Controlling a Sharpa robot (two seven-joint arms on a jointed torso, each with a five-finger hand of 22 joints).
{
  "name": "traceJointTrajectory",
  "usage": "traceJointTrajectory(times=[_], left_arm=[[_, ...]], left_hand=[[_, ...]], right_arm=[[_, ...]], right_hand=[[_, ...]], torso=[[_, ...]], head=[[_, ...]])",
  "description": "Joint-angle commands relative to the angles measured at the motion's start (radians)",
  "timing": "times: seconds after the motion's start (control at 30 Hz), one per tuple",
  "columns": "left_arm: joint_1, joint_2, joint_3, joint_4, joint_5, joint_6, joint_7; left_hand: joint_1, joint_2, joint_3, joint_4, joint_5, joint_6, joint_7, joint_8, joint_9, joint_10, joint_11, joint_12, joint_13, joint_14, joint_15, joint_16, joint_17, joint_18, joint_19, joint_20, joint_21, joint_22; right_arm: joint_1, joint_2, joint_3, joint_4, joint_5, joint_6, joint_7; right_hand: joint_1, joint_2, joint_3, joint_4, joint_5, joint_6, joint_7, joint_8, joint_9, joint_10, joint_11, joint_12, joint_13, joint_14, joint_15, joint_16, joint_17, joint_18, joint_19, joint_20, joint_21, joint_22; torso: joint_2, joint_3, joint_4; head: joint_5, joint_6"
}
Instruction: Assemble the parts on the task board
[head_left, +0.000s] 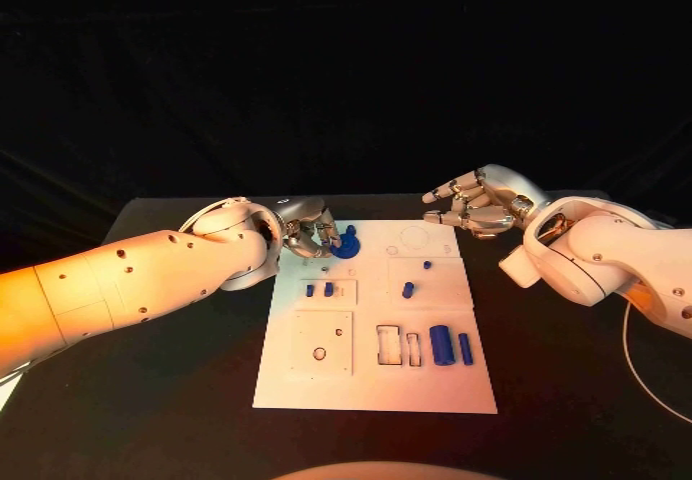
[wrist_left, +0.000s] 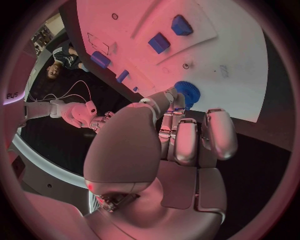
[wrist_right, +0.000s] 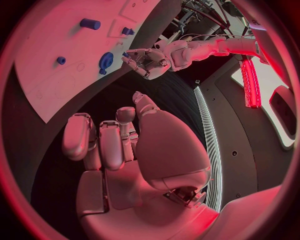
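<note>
The white task board (head_left: 372, 385) lies in the middle of the black table. A blue gear (head_left: 346, 243) with an upright stub sits at the board's far left corner. My left hand (head_left: 306, 238) is right beside it, thumb and a fingertip pinching a small blue piece while the other fingers (wrist_left: 187, 142) curl in. Seen from the right wrist, this hand (wrist_right: 150, 59) is apart from the gear (wrist_right: 106, 60) at the board's edge. My right hand (head_left: 476, 205) hovers past the board's far right corner, fingers (wrist_right: 103, 142) curled in, holding nothing.
Other blue parts lie on the board: a thick cylinder (head_left: 441, 344) and a thin one (head_left: 464, 347) at the near right, two small pieces (head_left: 408, 290) mid-board and two pegs (head_left: 329, 289) at left. Empty slots (head_left: 389, 345) sit beside the cylinders. A thin cable (head_left: 642, 360) crosses the table's right side.
</note>
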Motion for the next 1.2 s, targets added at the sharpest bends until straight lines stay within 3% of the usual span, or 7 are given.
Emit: traceJointTrajectory(times=[0.03,0.33,0.47,0.73,1.2], left_arm=[[0.001,-0.01,-0.001,-0.004,0.041,0.057,-0.025],[-0.002,-0.026,-0.009,-0.011,0.045,0.103,-0.03],[-0.006,-0.021,-0.011,-0.017,0.048,0.105,-0.023],[-0.008,-0.014,-0.014,-0.021,0.05,0.104,-0.018],[-0.009,-0.01,-0.015,-0.022,0.05,0.116,-0.022]], left_hand=[[-0.015,-0.001,0.002,0.002,-0.002,0.006,-0.001,-0.006,0.0,0.002,0.007,-0.006,0.0,0.027,-0.003,0.0,-0.002,-0.02,0.025,-0.001,0.002,0.023],[-0.036,-0.009,-0.006,0.006,-0.003,0.01,-0.004,-0.008,-0.001,0.006,0.005,-0.014,0.0,0.026,-0.004,0.0,-0.007,-0.02,0.025,-0.001,0.003,0.025],[-0.042,-0.01,-0.009,0.008,-0.003,0.011,-0.005,-0.008,-0.001,0.008,0.004,-0.017,0.001,0.026,-0.004,0.0,-0.008,-0.02,0.024,-0.001,0.002,0.025],[-0.043,-0.009,-0.01,0.008,-0.003,0.013,-0.007,-0.008,-0.001,0.011,0.003,-0.018,0.001,0.026,-0.005,-0.001,-0.009,-0.02,0.024,-0.001,0.002,0.025],[-0.044,-0.006,-0.012,0.005,-0.003,0.021,-0.01,-0.006,0.001,0.02,0.0,-0.02,0.003,0.025,-0.008,-0.001,-0.012,-0.019,0.024,-0.002,0.001,0.025]], right_arm=[[-0.001,0.0,0.0,0.001,-0.003,0.013,0.005],[-0.001,0.0,0.0,0.001,-0.003,0.013,0.005],[-0.001,0.001,0.0,0.0,-0.003,0.013,0.005],[-0.002,0.001,0.0,0.0,-0.003,0.014,0.006],[-0.002,0.003,0.0,0.0,-0.003,0.015,0.005]], right_hand=[[0.002,0.008,0.007,0.0,0.005,0.006,0.0,0.005,0.001,0.001,-0.001,0.003,0.001,0.038,-0.008,-0.003,0.001,0.018,-0.007,0.001,-0.006,0.0],[0.002,0.008,0.007,0.0,0.005,0.006,0.0,0.005,0.001,0.001,-0.001,0.003,0.001,0.038,-0.008,-0.003,0.001,0.018,-0.007,0.001,-0.006,0.0],[0.001,0.008,0.007,0.001,0.006,0.007,0.0,0.005,0.001,0.002,-0.001,0.005,0.002,0.039,-0.008,-0.002,0.002,0.018,-0.007,0.001,-0.006,0.0],[0.0,0.008,0.007,0.002,0.006,0.007,0.0,0.005,0.001,0.003,-0.001,0.006,0.002,0.039,-0.008,-0.002,0.002,0.018,-0.007,0.001,-0.006,0.0],[0.0,0.008,0.007,0.002,0.006,0.007,0.0,0.005,0.001,0.003,-0.001,0.006,0.002,0.039,-0.008,-0.002,0.002,0.018,-0.007,0.001,-0.006,0.0]], torso=[[0.001,-0.0004,-0.0012],[0.001,-0.0002,-0.0007],[0.003,-0.0019,-0.0021],[0.002,-0.0002,-0.0019],[0.002,-0.0004,-0.0018]], head=[[0.002,-0.001],[0.003,-0.004],[0.003,-0.004],[0.003,-0.009],[0.004,-0.012]])
